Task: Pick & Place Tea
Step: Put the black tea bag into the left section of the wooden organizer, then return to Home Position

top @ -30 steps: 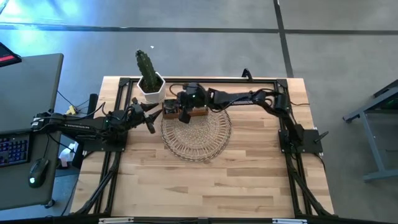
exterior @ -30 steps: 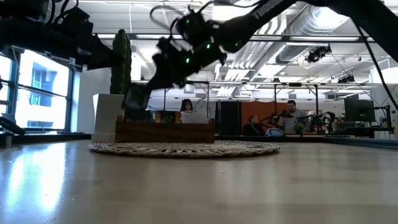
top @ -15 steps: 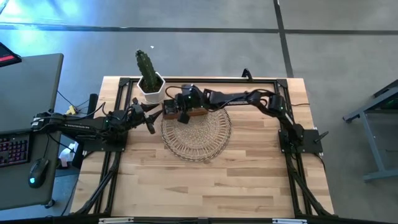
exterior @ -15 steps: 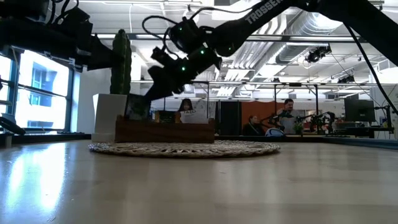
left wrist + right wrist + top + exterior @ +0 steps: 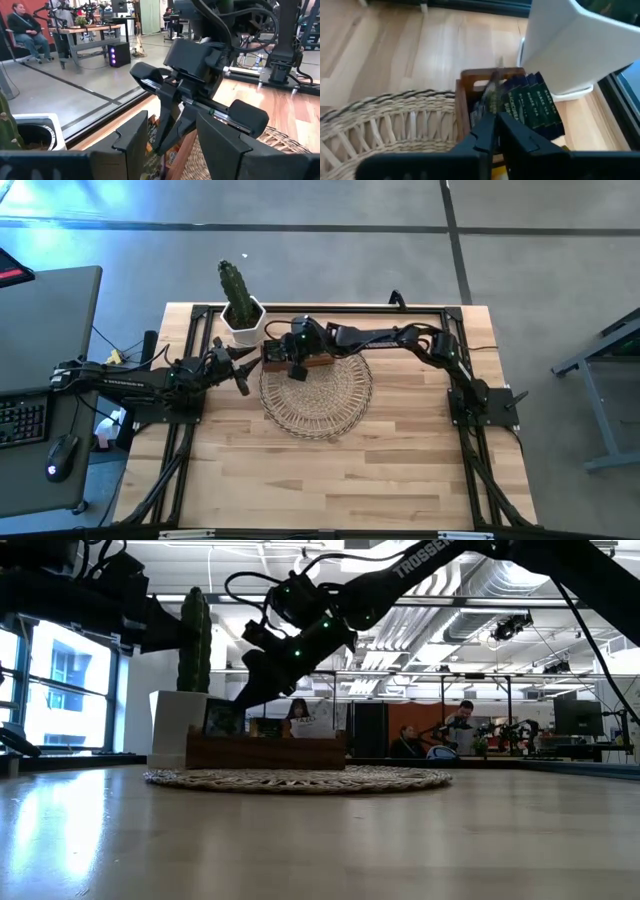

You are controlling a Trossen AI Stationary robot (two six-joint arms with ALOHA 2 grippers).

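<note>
Wooden table (image 5: 330,470) carries the box (image 5: 470,95) near its far edge; the right tool (image 5: 492,120), fingers pinched on a tea sachet (image 5: 492,97), has lowered it into the box. Left tool (image 5: 243,383) waits open by the left edge.

One camera looks straight down from high above on the whole pale wooden worktop (image 5: 340,470). A second camera sits at worktop level and faces across it into the office behind. Both show the round woven wicker mat (image 5: 316,395) (image 5: 297,779) and the brown wooden compartment box (image 5: 265,751). Each wrist camera looks forward, very near this box (image 5: 470,82), from opposite sides.
</note>
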